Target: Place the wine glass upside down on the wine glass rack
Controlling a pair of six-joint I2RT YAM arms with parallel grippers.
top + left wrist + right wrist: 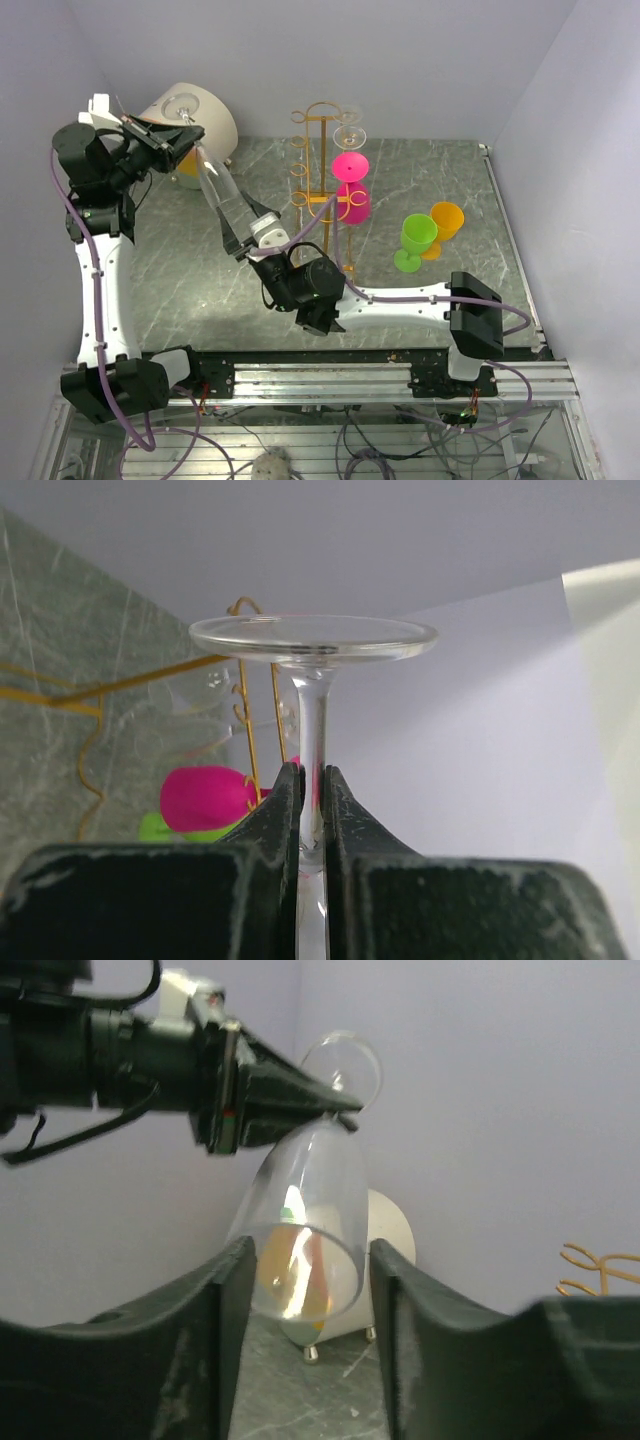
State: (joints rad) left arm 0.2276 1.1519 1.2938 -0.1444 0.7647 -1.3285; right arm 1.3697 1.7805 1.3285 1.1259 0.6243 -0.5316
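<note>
A clear wine glass [218, 185] hangs tilted in the air at the back left, foot up and bowl down toward the right. My left gripper [188, 135] is shut on its stem [311, 780], just below the round foot [313, 638]. My right gripper [243, 222] is open, and its jaws stand on either side of the bowl's rim [305, 1270] without closing on it. The golden wire rack [318, 150] stands right of the glass at the back centre. It also shows in the left wrist view [243, 700] and at the right wrist view's edge [600, 1265].
A clear glass [350, 135] and a pink glass [351, 175] hang on the rack's right side. A green glass [418, 240] and an orange glass [446, 225] stand on the marble table to the right. A cream round object [210, 115] sits at the back left.
</note>
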